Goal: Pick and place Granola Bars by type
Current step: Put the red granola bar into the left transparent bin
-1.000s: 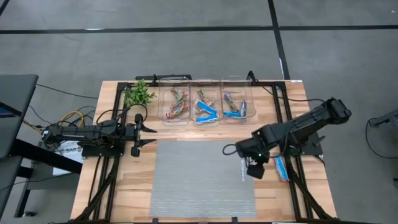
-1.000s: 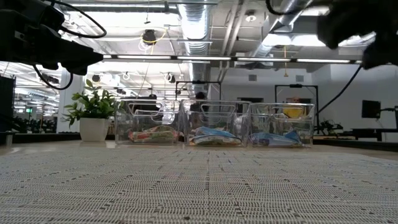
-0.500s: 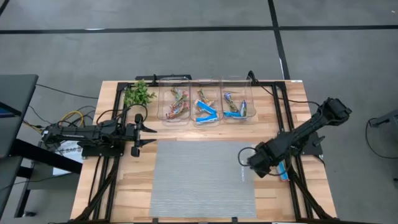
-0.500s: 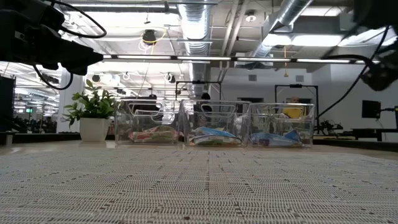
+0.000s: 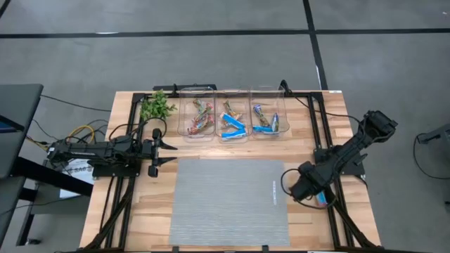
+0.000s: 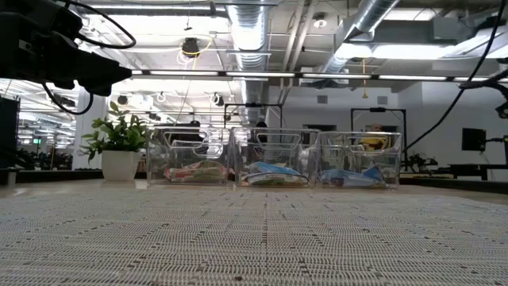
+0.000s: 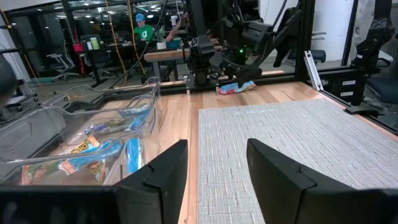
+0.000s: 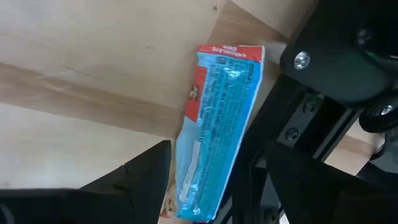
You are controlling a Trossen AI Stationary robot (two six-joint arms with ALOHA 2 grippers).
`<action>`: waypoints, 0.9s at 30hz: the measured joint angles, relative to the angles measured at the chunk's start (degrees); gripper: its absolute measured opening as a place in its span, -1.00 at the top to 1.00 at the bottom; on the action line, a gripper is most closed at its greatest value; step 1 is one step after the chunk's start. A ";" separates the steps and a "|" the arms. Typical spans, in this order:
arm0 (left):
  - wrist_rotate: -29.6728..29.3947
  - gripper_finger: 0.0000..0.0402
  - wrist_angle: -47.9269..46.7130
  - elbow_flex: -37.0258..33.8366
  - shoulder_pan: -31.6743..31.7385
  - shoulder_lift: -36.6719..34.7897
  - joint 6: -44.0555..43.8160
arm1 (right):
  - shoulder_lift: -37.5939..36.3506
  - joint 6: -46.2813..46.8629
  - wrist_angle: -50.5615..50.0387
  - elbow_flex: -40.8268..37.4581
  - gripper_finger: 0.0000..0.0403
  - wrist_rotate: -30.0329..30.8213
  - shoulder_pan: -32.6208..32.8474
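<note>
Right wrist view: my right pincer [image 8: 208, 186] just dropped from the mat's right edge onto the last blue bar [image 8: 214, 124] lying by the desk [image 8: 93, 56] frame, fingers apart around it, so grab's next.

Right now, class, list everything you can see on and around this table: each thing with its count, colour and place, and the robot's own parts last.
Clear bins: three, in a row at the table's far edge.
Granola bars in bins: several, red-green, blue-white and mixed; exact count unclear.
Loose granola bar: one, bright blue and white, on bare wood at the table's right side by the frame rail.
Mat: one, grey woven, centre of the table.
Plant: one, green, left of the bins.
Person: one, green top, in the room behind.
Left gripper: open, parked at the table's left.
Right gripper: open, astride the loose bar.
</note>
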 joint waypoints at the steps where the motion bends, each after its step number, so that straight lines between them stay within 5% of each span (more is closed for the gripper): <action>1: 0.00 0.21 0.00 0.00 -0.01 0.00 0.00 | 0.00 0.33 -0.02 -0.17 -0.27 0.01 0.27; 16: 0.02 0.21 0.00 0.02 -0.01 0.00 0.00 | -0.28 3.33 9.66 -7.22 -0.24 -1.25 1.52; 27: 0.00 0.21 0.00 0.02 0.00 -0.01 0.00 | -0.11 2.45 12.40 -7.38 0.47 0.07 1.58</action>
